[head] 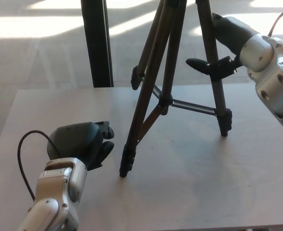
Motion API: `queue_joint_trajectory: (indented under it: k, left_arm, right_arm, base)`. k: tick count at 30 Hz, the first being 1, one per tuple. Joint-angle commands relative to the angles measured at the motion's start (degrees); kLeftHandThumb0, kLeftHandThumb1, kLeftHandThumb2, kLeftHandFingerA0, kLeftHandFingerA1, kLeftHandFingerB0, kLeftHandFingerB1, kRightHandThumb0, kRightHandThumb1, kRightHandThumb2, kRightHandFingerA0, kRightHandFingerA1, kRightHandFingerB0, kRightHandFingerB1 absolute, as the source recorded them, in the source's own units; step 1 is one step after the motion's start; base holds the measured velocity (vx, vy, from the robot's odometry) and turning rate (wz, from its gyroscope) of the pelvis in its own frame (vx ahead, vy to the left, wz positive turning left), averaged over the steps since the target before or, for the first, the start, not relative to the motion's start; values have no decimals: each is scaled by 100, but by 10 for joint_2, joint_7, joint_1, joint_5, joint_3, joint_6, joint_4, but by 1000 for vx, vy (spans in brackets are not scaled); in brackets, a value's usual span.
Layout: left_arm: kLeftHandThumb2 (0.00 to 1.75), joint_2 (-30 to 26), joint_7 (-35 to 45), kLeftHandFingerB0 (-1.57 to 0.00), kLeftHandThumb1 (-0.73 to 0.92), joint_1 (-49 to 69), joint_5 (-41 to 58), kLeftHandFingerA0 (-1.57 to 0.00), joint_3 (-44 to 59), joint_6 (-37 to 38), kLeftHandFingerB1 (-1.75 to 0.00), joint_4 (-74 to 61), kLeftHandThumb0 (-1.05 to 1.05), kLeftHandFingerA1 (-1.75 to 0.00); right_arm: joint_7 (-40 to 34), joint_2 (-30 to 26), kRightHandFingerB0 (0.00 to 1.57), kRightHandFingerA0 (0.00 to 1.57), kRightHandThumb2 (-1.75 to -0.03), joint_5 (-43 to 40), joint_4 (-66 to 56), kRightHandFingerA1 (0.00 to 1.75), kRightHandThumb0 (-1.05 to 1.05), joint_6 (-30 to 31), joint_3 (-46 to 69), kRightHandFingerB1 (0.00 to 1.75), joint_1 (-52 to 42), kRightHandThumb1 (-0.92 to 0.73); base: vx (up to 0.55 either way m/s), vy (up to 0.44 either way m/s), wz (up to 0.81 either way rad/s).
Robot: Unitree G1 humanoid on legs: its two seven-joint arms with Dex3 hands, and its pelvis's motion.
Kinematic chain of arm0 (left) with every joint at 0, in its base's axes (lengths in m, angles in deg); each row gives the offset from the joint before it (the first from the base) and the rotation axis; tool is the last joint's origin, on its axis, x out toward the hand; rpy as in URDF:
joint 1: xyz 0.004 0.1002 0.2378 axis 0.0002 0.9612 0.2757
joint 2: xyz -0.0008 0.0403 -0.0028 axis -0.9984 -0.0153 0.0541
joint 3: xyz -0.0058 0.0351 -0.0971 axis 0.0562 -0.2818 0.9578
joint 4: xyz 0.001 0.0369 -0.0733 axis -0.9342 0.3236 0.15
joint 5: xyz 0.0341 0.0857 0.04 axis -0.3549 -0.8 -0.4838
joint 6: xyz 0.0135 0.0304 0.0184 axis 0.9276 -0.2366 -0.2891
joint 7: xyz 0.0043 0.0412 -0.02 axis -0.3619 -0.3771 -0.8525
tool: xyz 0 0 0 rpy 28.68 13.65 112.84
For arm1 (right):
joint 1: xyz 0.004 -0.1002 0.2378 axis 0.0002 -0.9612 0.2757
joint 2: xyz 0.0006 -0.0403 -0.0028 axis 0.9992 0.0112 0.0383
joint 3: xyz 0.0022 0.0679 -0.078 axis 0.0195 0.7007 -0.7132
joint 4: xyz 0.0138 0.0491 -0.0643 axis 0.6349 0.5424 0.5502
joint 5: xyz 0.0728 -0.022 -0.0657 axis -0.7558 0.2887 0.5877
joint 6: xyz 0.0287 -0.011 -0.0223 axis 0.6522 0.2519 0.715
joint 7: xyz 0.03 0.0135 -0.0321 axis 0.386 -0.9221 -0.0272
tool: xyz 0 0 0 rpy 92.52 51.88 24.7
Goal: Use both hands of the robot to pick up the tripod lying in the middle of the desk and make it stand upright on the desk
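Bare tabletop (194,178) open in front and to the right, tripod (172,96) legs spread across the middle, dark post (97,43) behind the far edge

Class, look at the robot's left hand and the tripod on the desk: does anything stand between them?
Nothing visible does. Only bare desk lies between the left hand and the tripod's nearest foot.
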Motion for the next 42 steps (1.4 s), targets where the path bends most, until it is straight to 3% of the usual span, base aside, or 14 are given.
queue_joint_trajectory:
  k: [1, 6, 7, 8, 13, 15, 17, 20, 21, 22, 26, 29, 30, 42]
  left_arm:
    - [57, -13, 9, -59, 59, 13, -7, -71, -3, -13, -52, -11, -53, -94]
    - [58, -26, 16, -60, 59, 22, -14, -69, -5, -20, -50, -21, -55, -78]
    - [58, -30, 16, -60, 59, 23, -13, -69, -6, -17, -49, -21, -54, -76]
    - [58, -36, 15, -59, 60, 28, -9, -69, -2, -13, -48, -24, -53, -75]
    - [58, -57, 32, -53, 62, 41, 0, -64, 7, -11, -46, -46, -56, -72]
    - [59, -74, 54, -48, 62, 52, 16, -58, 21, -8, -44, -68, -59, -65]
    - [60, -88, 76, -42, 66, 53, 26, -47, 31, -5, -41, -79, -66, -59]
    - [60, -105, 96, -34, 68, 54, 43, -41, 42, 3, -37, -86, -71, -57]
    - [92, -117, 136, -9, 54, 57, 83, -18, 67, 2, -45, -106, -76, -59]
    - [98, -117, 153, 0, 37, 61, 115, -3, 90, -1, -50, -117, -39, -53]
    - [100, -142, 192, -12, 61, 72, 154, -4, 135, -3, -4, -142, -95, -26]
    - [101, -163, 213, 0, 61, 78, 165, 0, 158, -11, -4, -151, -95, -21]
    - [100, -170, 215, 0, 61, 79, 170, 0, 171, -16, -4, -152, -94, -20]
    - [95, -222, 224, 0, 60, 213, 314, 0, 431, 26, -6, -155, -90, -19]
  right_arm:
    - [44, 7, 0, 0, -66, 39, 3, 0, -105, 13, 0, 0, -12, -70]
    - [57, -5, 0, 0, -103, 52, -23, 23, -104, 36, 25, 0, -24, -61]
    - [61, -9, 0, 0, -65, 51, -33, 0, -105, 45, 32, 0, -26, -74]
    - [55, -25, 0, 0, -103, 46, -59, 28, -104, 35, 53, 0, -44, -60]
    - [81, -62, 0, 0, -83, 52, -115, 0, -105, 40, 83, 0, -79, -64]
    - [82, -92, 0, 0, -102, 57, -137, 30, -104, 37, 102, 0, -114, -62]
    - [101, -110, 0, 0, -65, 51, -148, 0, -105, 46, 118, 0, -129, -76]
    - [112, -126, 0, 0, -65, 52, -163, 0, -105, 44, 133, 0, -153, -77]
    - [115, -144, 0, 0, -104, 47, -184, 35, -105, 32, 147, 0, -184, -63]
    - [119, -152, 0, 0, -103, 48, -200, 33, -105, 43, 152, 0, -197, -63]
    - [134, -179, 0, 0, -105, 37, -223, 30, -105, 48, 182, 0, -241, -62]
    - [133, -194, 0, 0, -105, 31, -234, 30, -105, 38, 209, 0, -279, -62]
    - [130, -204, 0, 0, -66, 25, -231, 0, -105, 27, 225, 0, -296, -78]
    - [114, -270, 0, 0, -63, -51, -213, 0, -105, -52, 484, 0, -467, -73]
  base:
    - [0, 0, 0]
    - [0, 0, 0]
    - [0, 0, 0]
    - [0, 0, 0]
    - [0, 0, 0]
    - [0, 0, 0]
    - [0, 0, 0]
    - [0, 0, 0]
    - [0, 0, 0]
    - [0, 0, 0]
    - [0, 0, 0]
    - [0, 0, 0]
    - [0, 0, 0]
    - [0, 0, 0]
